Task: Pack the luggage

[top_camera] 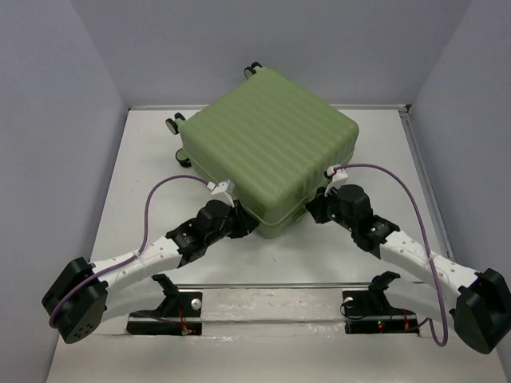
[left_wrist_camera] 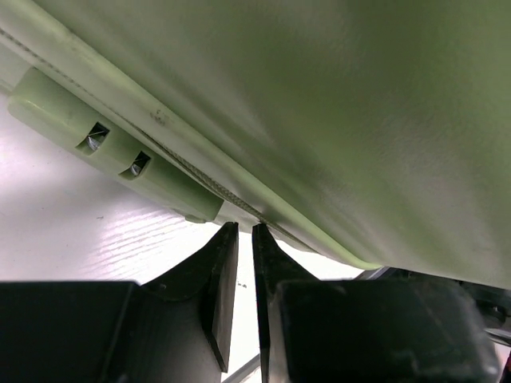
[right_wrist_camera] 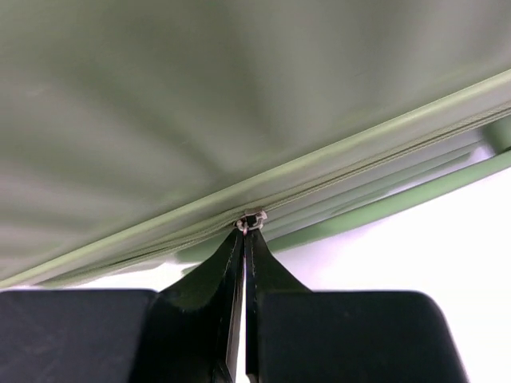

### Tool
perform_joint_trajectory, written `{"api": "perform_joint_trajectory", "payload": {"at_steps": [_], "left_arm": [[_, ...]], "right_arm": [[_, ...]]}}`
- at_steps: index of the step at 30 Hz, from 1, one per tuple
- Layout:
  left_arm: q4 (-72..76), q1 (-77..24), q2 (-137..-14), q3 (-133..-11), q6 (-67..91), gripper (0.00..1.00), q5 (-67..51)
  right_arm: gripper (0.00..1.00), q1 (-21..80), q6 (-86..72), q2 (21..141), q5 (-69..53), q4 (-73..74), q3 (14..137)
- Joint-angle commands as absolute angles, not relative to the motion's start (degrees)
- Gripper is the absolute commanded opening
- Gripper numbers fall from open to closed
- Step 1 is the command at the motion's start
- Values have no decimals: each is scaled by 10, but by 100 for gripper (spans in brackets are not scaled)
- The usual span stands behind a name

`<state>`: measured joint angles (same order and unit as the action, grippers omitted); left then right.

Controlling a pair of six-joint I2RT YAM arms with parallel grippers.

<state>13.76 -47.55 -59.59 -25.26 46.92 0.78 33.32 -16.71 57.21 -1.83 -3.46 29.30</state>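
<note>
Luggage (top_camera: pixel 267 152) lies flat w/ lid down on the worktop (top_camera: pixel 144 183), turned corner-on to the arms, wheels (top_camera: pixel 174 125) at the far-left side. Shell looks closed, so the step in hand is prob. zipping it up.

Right fingers (right_wrist_camera: pixel 215 279) are pressed together on a small metal zip pull (right_wrist_camera: pixel 253 219), caught only at the very tips, right at the zip track (right_wrist_camera: pixel 375 163) under the lid edge. Left fingers (left_wrist_camera: pixel 219 279) are nearly together w/ a thin slit of light between and nothing seen in them. Their tips sit just below the seam, beside the side handle (left_wrist_camera: pixel 112 148).

To do it well:
- The tip grip on the pull is shallow, so draw along the track, not away from the shell, or it'll likely slip out.
- Keep the wrist in line w/ the seam. Any twist could jam the slider, esp. at the rounded corner.
- Use the left arm as a brace against the shell so the case doesn't slide or spin on the worktop, since its wheels are no help there.
- Go slow round corners. If the case drags along, ease off & re-seat it.

Can't tell how much of the zip is done; the far sides are hidden.
</note>
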Motion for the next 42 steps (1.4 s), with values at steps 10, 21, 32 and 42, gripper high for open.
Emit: {"api": "perform_joint_trajectory", "payload": {"at_steps": [10, 21, 32, 42], "left_arm": [[279, -482, -691, -366, 479, 24, 26], [178, -480, -732, -440, 412, 41, 23], [-38, -117, -550, -474, 303, 92, -167], [29, -5, -768, -652, 381, 96, -225]], "right_arm": [[7, 717, -349, 538, 75, 15, 300], [7, 821, -341, 794, 412, -121, 497], [7, 821, -370, 825, 464, -132, 472], [7, 821, -376, 824, 447, -116, 461]]}}
